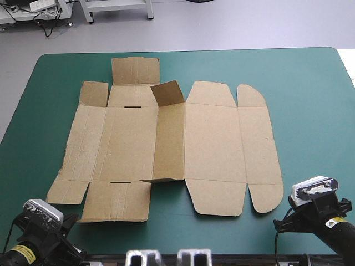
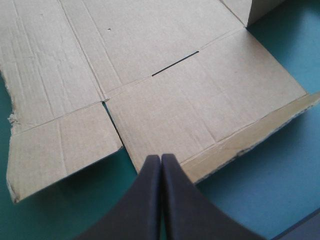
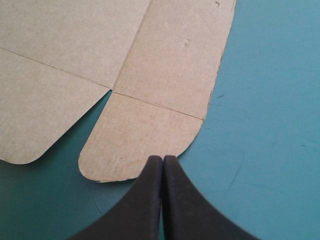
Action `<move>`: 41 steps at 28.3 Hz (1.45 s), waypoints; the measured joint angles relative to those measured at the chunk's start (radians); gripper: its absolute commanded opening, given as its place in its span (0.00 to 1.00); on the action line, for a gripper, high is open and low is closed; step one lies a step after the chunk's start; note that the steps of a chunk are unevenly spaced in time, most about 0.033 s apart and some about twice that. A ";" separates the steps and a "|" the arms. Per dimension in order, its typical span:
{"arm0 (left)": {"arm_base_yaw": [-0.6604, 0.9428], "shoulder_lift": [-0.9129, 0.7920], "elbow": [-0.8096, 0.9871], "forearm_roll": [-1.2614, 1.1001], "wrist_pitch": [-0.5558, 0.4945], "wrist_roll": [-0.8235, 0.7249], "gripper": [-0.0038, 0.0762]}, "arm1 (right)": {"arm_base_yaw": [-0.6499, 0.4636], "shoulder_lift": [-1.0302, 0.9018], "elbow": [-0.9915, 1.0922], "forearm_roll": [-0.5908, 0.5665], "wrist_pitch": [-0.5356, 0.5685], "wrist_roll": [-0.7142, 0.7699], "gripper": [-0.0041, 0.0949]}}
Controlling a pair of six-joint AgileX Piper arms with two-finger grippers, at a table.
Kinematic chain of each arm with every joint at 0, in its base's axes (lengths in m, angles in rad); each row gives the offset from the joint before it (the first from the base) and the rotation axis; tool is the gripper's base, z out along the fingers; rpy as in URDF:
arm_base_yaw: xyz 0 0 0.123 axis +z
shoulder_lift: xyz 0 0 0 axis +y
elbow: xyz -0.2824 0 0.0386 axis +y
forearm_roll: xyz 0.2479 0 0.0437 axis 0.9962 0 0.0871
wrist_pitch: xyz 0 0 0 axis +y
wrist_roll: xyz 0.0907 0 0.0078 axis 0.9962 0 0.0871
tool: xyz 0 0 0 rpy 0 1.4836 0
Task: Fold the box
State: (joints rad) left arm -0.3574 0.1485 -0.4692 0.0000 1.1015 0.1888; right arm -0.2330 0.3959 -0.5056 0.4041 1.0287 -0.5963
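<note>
From above, the box [image 1: 211, 144], a cut sheet of brown corrugated board, lay spread almost flat in the middle of the teal-green counter [image 1: 310, 111]. One small flap [image 1: 167, 92] at its far side was tilted up. In the left wrist view, the left gripper [image 2: 161, 161] was clenched and empty, its black fingers [image 2: 145, 200] meeting at the sheet's near edge. In the right wrist view, the right gripper [image 3: 163, 161] was likewise clenched and empty, at a rounded flap [image 3: 135, 140].
</note>
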 measured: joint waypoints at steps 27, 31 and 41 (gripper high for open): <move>0.000 0.692 -0.556 0.366 -0.165 -0.091 0.04 | 0.000 0.000 0.000 0.000 -0.015 0.000 0.02; 0.000 0.840 -0.616 0.589 -0.129 -0.234 0.04 | 0.000 0.000 0.000 0.000 -0.021 0.000 0.02; 0.424 1.020 -0.767 0.448 -0.082 -0.119 0.04 | 0.000 0.000 0.001 0.000 -0.023 0.000 0.02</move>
State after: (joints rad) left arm 0.0663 1.1682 -1.2364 0.4476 1.0191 0.0693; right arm -0.2330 0.3959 -0.5045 0.4041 1.0053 -0.5963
